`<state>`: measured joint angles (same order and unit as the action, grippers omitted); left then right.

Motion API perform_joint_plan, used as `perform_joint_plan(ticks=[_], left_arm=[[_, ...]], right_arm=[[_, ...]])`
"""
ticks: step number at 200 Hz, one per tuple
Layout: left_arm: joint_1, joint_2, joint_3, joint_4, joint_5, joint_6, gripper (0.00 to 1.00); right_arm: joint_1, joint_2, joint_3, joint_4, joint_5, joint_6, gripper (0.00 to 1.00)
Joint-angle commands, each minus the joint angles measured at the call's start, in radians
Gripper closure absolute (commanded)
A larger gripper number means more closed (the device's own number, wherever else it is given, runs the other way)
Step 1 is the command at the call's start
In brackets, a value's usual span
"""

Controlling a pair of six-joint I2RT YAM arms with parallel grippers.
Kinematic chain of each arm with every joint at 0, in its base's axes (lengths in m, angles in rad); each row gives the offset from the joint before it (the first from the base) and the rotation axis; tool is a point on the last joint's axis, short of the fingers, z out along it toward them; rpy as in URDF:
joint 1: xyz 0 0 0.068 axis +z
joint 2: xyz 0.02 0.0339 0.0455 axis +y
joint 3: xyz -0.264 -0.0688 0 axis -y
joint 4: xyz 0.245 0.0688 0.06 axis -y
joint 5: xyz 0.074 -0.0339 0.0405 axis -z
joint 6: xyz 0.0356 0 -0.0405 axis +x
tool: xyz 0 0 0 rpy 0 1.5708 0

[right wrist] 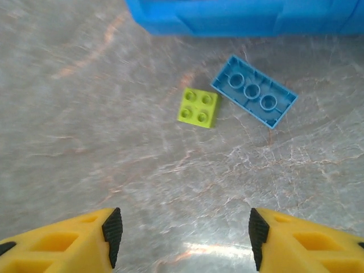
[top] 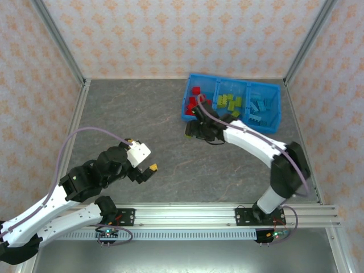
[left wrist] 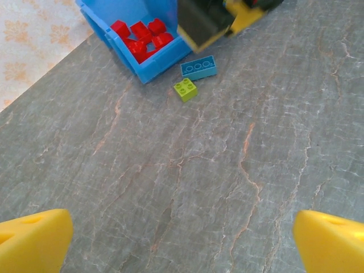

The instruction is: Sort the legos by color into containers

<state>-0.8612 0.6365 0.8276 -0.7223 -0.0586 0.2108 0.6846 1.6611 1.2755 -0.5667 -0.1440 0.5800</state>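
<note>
1. The blue tray [top: 233, 79] sits at the far right of the grey table [top: 131, 114], its three compartments side by side
2. Red legos [top: 197, 91] lie in the left compartment, lime green legos [top: 228, 102] in the middle one and light blue legos [top: 260, 107] in the right one
3. Two pieces lie loose on the table just in front of the tray's left end: a small lime green brick [right wrist: 198, 107], studs up, and a longer light blue brick [right wrist: 253, 91] with its hollow underside up
4. The two loose bricks are just beside each other, corners close, but I cannot tell whether they touch
5. The right gripper [right wrist: 185, 239] hovers over the table near these bricks, its fingers [right wrist: 112, 233] spread apart with nothing between them
6. The left gripper [left wrist: 182, 239] hangs over the bare middle of the table, well apart from the tray, its yellow fingers [left wrist: 34, 239] wide apart and holding nothing
</note>
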Motion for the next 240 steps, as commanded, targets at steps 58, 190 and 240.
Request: perform_joint_plan(ticks=[58, 190, 240], left_arm=[[0.007, -0.001, 0.004, -0.011, 0.079, 0.018, 0.0], [0.007, 0.001, 0.001, -0.014, 0.089, 0.023, 0.0], [0.008, 0.002, -0.002, -0.011, 0.084, 0.023, 0.0]], right_arm=[[0.004, 0.416, 0.281, -0.012, 0.16, 0.059, 0.27], [0.028, 0.346, 0.139, 0.051, 0.144, 0.058, 0.77], [0.039, 0.052, -0.066, 0.087, 0.112, 0.058, 0.76]])
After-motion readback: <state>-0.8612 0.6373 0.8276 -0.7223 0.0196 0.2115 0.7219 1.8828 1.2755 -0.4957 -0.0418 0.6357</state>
